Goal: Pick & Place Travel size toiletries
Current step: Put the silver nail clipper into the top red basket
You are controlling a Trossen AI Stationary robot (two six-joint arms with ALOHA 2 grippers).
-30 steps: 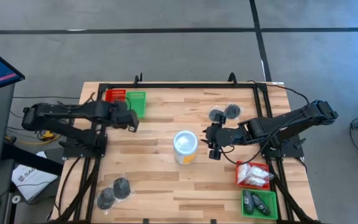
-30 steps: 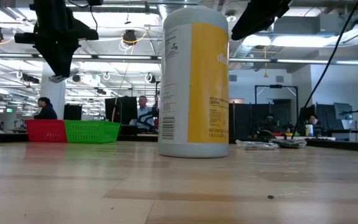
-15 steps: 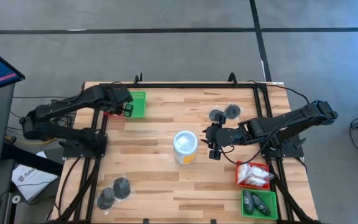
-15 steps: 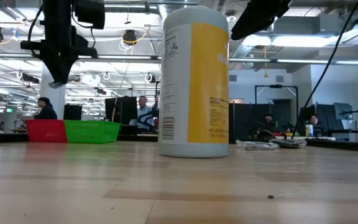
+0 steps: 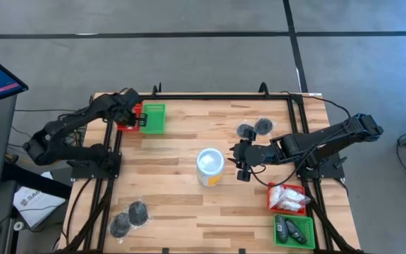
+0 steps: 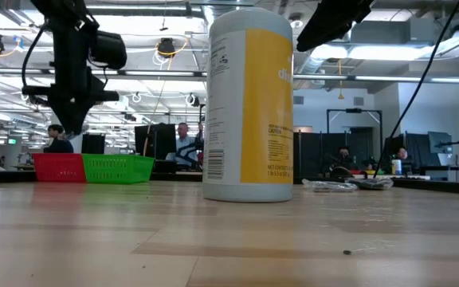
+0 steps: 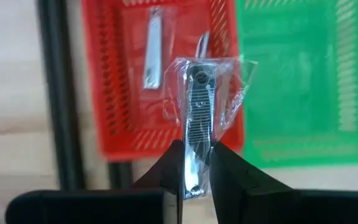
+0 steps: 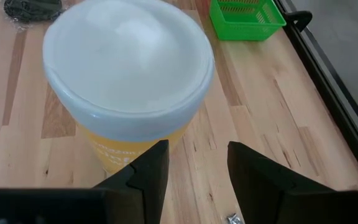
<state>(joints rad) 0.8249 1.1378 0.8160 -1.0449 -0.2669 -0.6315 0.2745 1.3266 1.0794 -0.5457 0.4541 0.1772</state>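
- The left gripper (image 7: 196, 163) hangs above the red tray (image 7: 107, 93) at the table's far left corner, its fingers clenched on a slim silvery nail clipper in a clear wrapper (image 7: 197, 115).
- A second wrapped clipper (image 7: 153, 53) lies flat inside that red tray, and another partly hidden piece sits beside it.
- A green tray (image 5: 154, 117) stands touching the red one on its inner side.
- The right gripper (image 8: 196, 167) waits near the table's middle, fingers spread apart and holding nothing, just beside the white tub with a yellow label (image 5: 210, 166).
- That tub stands upright between the two arms and blocks much of the low view.
- Two dark round pieces in clear wrap (image 5: 254, 128) lie behind the right gripper; two more (image 5: 129, 216) lie near the front left edge.
- At the front right, another red tray (image 5: 285, 197) holds white sachets, and another green tray (image 5: 294, 231) next to it holds dark items.
- People (image 6: 183, 139) sit at desks in the room beyond the table.
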